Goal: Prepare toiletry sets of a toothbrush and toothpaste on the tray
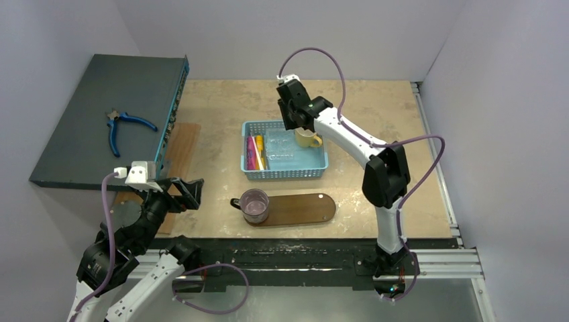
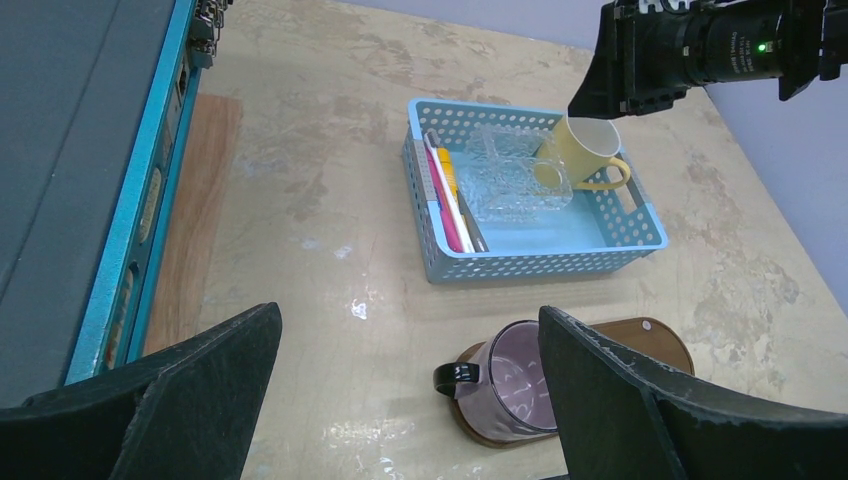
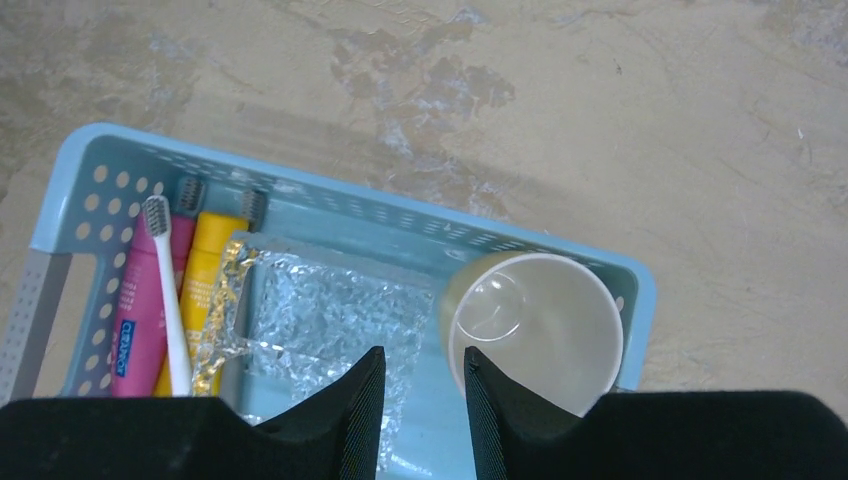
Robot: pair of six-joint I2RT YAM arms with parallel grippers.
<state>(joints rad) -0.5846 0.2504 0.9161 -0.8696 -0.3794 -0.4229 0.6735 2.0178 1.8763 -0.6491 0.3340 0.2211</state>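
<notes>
The dark brown tray [image 1: 302, 209] lies near the table's front edge; it also shows in the left wrist view [image 2: 645, 340]. The pale toothbrush [image 3: 170, 300], pink tube [image 3: 135, 315] and yellow tube [image 3: 207, 285] lie side by side at the left end of the blue basket [image 1: 283, 173]. My right gripper [image 3: 424, 355] hovers over the basket's back between a clear glass dish [image 3: 320, 320] and a yellow mug [image 3: 540, 320], jaws a little apart, holding nothing. My left gripper [image 2: 408, 320] is wide open and empty, above the table left of the tray.
A purple mug [image 1: 255, 204] stands on the tray's left end. A dark grey box [image 1: 87, 134] with blue-handled pliers [image 1: 124, 125] on it sits at the far left. A lighter wooden board [image 1: 180, 151] lies beside it.
</notes>
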